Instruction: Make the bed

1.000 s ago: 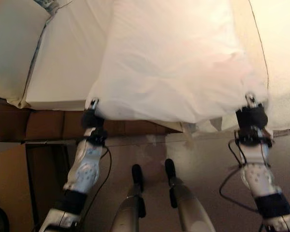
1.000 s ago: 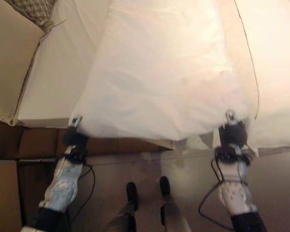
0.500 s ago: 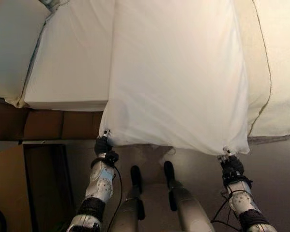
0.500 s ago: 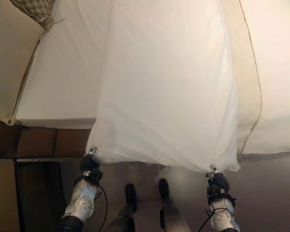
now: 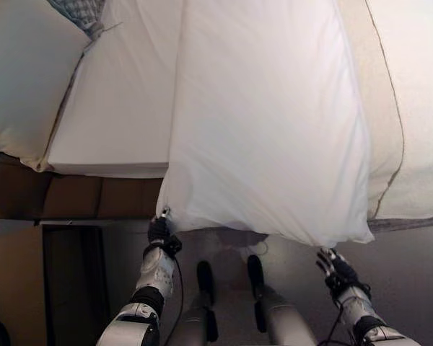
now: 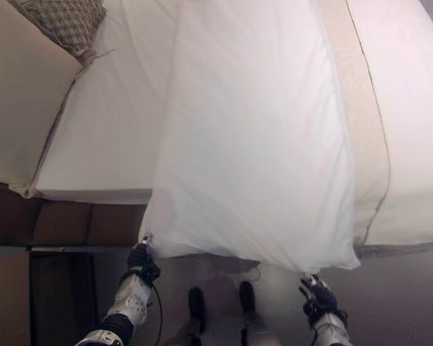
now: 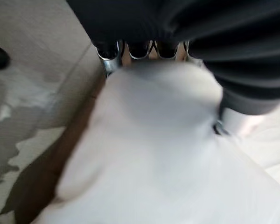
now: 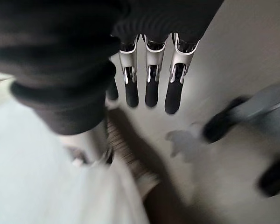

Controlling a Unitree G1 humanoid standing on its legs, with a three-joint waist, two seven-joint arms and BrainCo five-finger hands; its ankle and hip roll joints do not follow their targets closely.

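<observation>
White duvet (image 5: 267, 122) corner pinched by left hand (image 5: 159, 232) fingers; right hand (image 5: 337, 272) fingers released, apart.

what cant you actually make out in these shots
- Left hand: in the head views only its back shows at the white duvet's corner; in its wrist view the cloth covers the fingertips.
- Patterned cushion: cut off by the right eye view's top edge.
- Duvet's far end: beyond the top edge in both head views.
- Floor under the open right hand: blurred in its wrist view.
</observation>
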